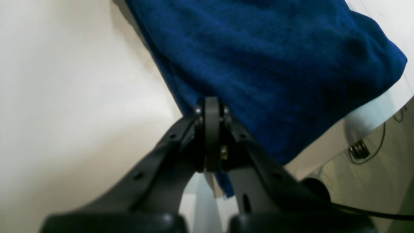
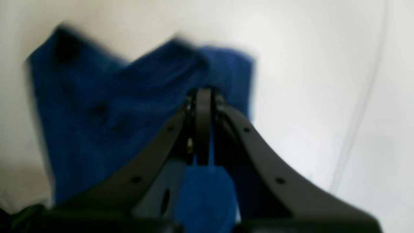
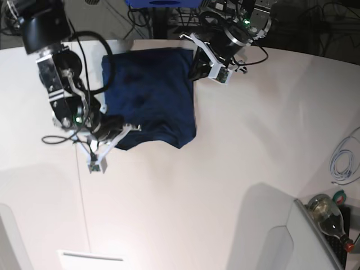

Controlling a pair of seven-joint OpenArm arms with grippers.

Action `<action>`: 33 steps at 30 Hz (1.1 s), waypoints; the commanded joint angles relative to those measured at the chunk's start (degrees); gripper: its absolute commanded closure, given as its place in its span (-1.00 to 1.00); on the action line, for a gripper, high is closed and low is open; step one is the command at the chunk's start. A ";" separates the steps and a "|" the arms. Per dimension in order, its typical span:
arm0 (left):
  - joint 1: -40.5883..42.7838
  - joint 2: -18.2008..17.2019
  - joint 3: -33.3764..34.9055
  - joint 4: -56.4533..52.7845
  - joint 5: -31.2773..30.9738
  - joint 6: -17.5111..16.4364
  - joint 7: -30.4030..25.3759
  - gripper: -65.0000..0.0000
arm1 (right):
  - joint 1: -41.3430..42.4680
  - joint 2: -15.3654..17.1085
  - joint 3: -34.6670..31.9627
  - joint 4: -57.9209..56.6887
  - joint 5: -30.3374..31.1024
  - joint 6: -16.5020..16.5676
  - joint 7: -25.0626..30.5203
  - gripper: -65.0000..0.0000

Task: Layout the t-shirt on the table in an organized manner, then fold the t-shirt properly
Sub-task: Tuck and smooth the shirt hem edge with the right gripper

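A navy t-shirt point(image 3: 151, 95) lies folded near the far edge of the white table point(image 3: 236, 169). The left gripper point(image 3: 198, 66) and right gripper point(image 3: 115, 130) each pinch its cloth, jaws closed.

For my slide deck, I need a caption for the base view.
Both grippers pinch opposite edges of the t-shirt on the table.

Base cam overhead; wrist cams close, all share t-shirt point(image 3: 149, 95).

Glass bottle point(image 3: 326, 212) and coiled white cable point(image 3: 343, 159) at the right edge (off the tabletop)
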 commanded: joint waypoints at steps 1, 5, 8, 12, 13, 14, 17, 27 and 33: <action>0.17 -0.12 -0.25 0.82 -0.56 -0.36 -1.35 1.00 | 1.77 0.07 0.31 -0.35 0.41 0.13 1.10 0.96; 0.17 -0.12 -0.42 0.82 -0.56 -0.36 -1.35 1.00 | 4.23 0.07 0.58 -5.71 0.41 0.13 3.91 0.96; 0.17 -0.82 -0.51 0.82 -0.56 -0.36 -1.35 1.00 | 5.20 0.07 0.66 -9.66 0.41 0.13 4.18 0.96; 0.26 -1.26 -0.51 1.97 -0.56 -0.36 -1.35 1.00 | 5.11 0.24 0.66 -9.31 0.41 0.13 5.41 0.96; 0.44 -1.26 -0.60 2.58 -0.64 -0.36 -1.35 1.00 | 5.11 0.33 0.66 -8.43 0.41 0.13 5.41 0.96; 0.61 -1.26 -0.60 3.29 -0.64 -0.36 -1.35 1.00 | 5.02 0.51 0.66 -7.03 0.41 0.13 5.41 0.96; 0.96 -1.35 -0.60 5.48 -0.64 -0.36 -1.26 1.00 | 3.44 2.18 0.75 0.09 0.50 0.04 3.91 0.96; 3.07 -2.23 0.01 12.69 -1.17 -0.36 -1.00 1.00 | 2.56 -0.11 0.49 0.89 0.23 0.04 0.04 0.96; 2.28 -0.38 -0.25 10.23 -0.56 -0.36 -1.00 1.00 | 5.72 -1.16 0.31 -11.95 0.41 0.04 6.20 0.96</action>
